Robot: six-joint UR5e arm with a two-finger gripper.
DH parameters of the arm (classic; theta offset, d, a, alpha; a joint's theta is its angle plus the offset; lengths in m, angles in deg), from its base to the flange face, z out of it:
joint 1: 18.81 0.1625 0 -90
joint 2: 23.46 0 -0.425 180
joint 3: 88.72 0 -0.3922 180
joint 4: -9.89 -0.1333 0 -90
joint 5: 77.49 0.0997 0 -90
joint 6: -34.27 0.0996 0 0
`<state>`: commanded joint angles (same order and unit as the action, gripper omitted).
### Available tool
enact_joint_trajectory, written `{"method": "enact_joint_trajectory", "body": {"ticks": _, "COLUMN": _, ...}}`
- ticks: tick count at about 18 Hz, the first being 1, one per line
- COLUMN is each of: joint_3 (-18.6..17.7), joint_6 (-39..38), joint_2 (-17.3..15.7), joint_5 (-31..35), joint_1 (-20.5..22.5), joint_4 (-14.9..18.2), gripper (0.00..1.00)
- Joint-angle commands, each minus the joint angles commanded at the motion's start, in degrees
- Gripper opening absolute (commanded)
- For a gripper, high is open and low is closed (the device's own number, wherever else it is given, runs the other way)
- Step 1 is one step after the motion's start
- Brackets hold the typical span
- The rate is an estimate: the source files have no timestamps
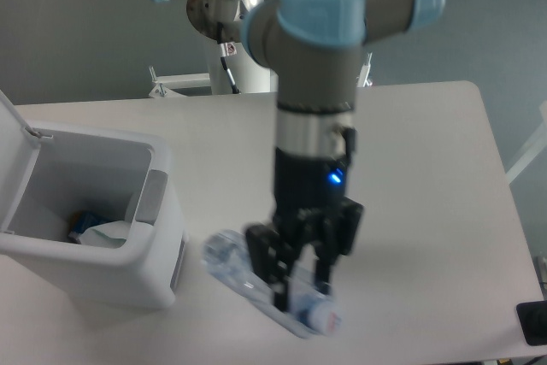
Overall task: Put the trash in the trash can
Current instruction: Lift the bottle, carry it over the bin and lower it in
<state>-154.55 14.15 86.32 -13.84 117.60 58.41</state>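
We find the claw pointing down from the arm, its two dark fingers closed around the bottle near its cap end, so the bottle is gripped and not merely touched. The bottle is clear and crushed, and it hangs at a slant, its base end up and to the left toward the bin and its cap down and to the right. The bottle hangs well above the table. The bin stands on the left part of the table, near the bottle but apart from it. Its lid is raised at the far left edge, and its grey latch panel faces the arm. Inside the bin, at the bottom, we see a white crumpled item with something bluish beside it; we cannot make out more. A blue light shows on the wrist above the claw. A dark object sits at the right edge of the table.
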Motion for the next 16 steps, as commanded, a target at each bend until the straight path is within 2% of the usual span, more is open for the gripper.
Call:
{"method": "enact_joint_trajectory", "body": {"ticks": 4, "joint_3": 1.0, "joint_6": -4.3, "joint_2": -2.0, "joint_5": -3.3, "joint_1": -0.2, "joint_4": 0.0, "gripper": 0.58}}
{"method": "enact_joint_trajectory", "body": {"ticks": 8, "joint_3": -0.1, "joint_6": -4.2, "joint_2": -2.4, "joint_5": -4.2, "joint_1": -3.7, "joint_4": -1.4, "gripper": 0.58}}
{"method": "enact_joint_trajectory", "body": {"ticks": 10, "joint_3": -3.0, "joint_6": -3.6, "joint_2": -3.3, "joint_5": -4.1, "joint_1": -5.4, "joint_4": -1.9, "gripper": 0.58}}
{"method": "enact_joint_trajectory", "body": {"ticks": 14, "joint_3": -9.0, "joint_6": -1.8, "joint_2": -5.2, "joint_5": -3.6, "joint_1": -8.8, "joint_4": -6.2, "gripper": 0.58}}
{"method": "enact_joint_trajectory", "body": {"ticks": 16, "joint_3": -10.5, "joint_6": 0.2, "joint_2": -5.5, "joint_5": -3.6, "joint_1": -9.2, "joint_4": -6.9, "gripper": 0.59}}
